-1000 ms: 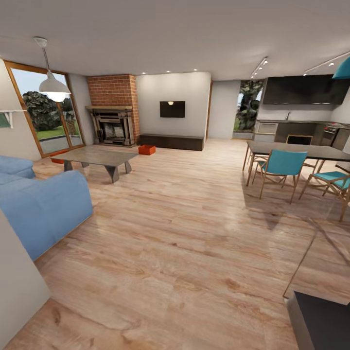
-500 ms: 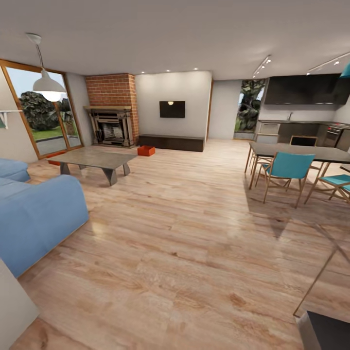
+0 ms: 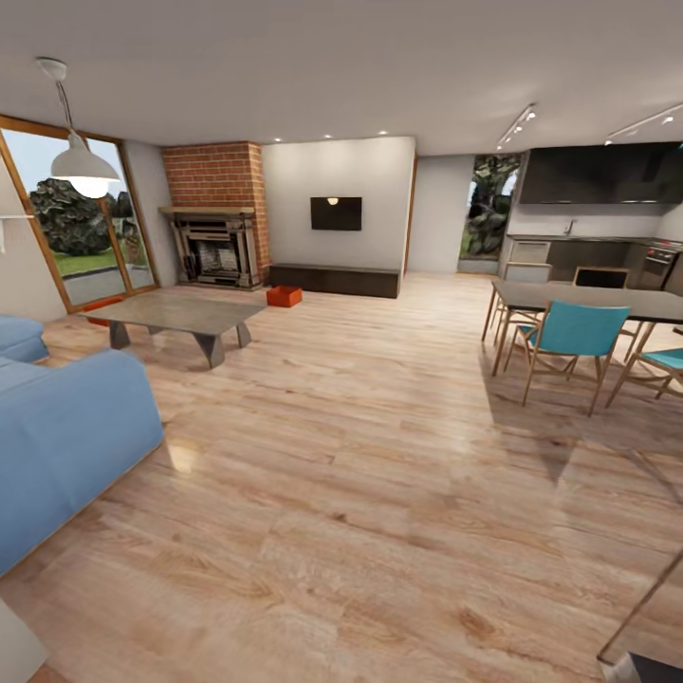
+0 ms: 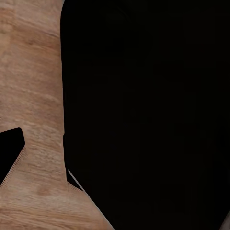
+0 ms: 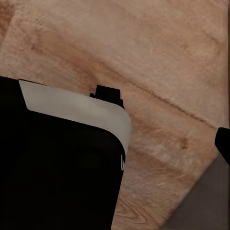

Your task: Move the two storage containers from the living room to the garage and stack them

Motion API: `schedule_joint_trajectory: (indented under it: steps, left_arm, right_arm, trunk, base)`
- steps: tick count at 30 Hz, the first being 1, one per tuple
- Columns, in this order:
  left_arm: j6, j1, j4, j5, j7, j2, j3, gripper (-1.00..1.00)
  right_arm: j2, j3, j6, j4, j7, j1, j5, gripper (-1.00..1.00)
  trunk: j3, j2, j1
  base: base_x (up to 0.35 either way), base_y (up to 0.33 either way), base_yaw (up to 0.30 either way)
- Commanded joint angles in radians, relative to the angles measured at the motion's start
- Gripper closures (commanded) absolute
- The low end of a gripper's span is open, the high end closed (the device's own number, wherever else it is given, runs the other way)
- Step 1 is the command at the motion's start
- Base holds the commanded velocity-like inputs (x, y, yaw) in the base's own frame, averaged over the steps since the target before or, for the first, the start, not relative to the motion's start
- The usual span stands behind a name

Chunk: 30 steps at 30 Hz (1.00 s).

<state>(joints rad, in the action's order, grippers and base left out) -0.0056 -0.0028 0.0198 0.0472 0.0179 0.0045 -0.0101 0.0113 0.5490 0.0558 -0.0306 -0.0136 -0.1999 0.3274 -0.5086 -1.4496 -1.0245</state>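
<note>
Storage container (image 3: 285, 296): one orange-red bin was seen on the wood-plank floor (image 3: 379, 474) near the brick fireplace (image 3: 216, 237), beyond the coffee table (image 3: 185, 318).
Second container (image 3: 101, 320): a red edge was glimpsed behind the table.
Hands: their state could not be told; both bins lay well apart from the robot.

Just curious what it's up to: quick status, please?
Grippers: state unclear. One orange bin on the wood floor near the fireplace, far off; second behind the coffee table. Table in between for the second.
</note>
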Motion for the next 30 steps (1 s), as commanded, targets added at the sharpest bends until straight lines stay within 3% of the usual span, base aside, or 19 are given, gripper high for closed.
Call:
schedule_joint_trajectory:
  steps: [1,30]
  left_arm:
    - [-0.001,0.0,0.0,0.005,0.002,0.0,-0.001,-1.0]
    - [-0.001,0.0,0.0,0.006,0.001,0.0,-0.001,-1.0]
  right_arm:
    - [-0.001,0.009,0.007,-0.003,0.0,-0.001,0.009,-1.0]
    - [0.001,0.009,0.01,-0.003,-0.001,-0.001,0.008,-1.0]
  trunk:
    - [-0.001,0.0,-0.001]
    - [-0.001,0.0,-0.001]
  base:
    - [0.322,0.0,0.0]
    - [0.322,0.0,0.0]
